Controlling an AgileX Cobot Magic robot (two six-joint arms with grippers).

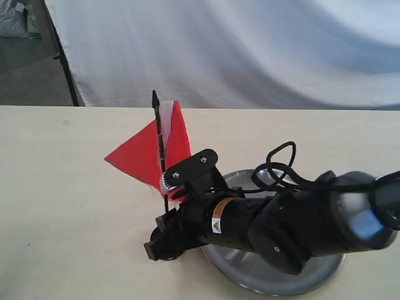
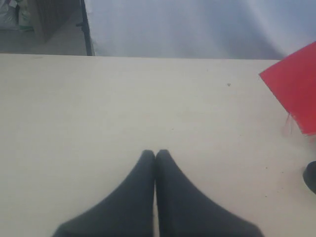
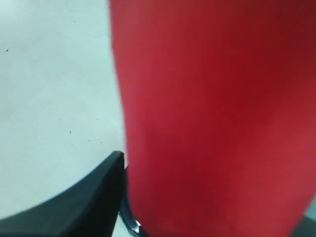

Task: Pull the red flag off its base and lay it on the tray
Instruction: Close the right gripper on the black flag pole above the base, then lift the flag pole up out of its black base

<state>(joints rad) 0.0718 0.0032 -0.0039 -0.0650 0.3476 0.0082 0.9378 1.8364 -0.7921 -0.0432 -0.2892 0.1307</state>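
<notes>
The red flag (image 1: 147, 156) stands upright on its thin black pole (image 1: 160, 134), pointed tip up. My right gripper (image 1: 165, 236) reaches in low from the right and sits around the foot of the pole. The base is hidden behind it. In the right wrist view the red cloth (image 3: 217, 113) fills most of the picture. One black finger (image 3: 84, 202) shows beside it and the other finger is hidden. The tray (image 1: 250, 272) lies under the right arm. My left gripper (image 2: 155, 157) is shut on nothing, well above bare table, with the flag's corner (image 2: 296, 91) off to one side.
A white cloth backdrop (image 1: 250, 50) hangs behind the table's far edge, beside a dark stand leg (image 1: 65, 65). A black cable loop (image 1: 281, 164) rises from the right arm. A dark rounded shape (image 2: 311, 177) shows at the edge of the left wrist view.
</notes>
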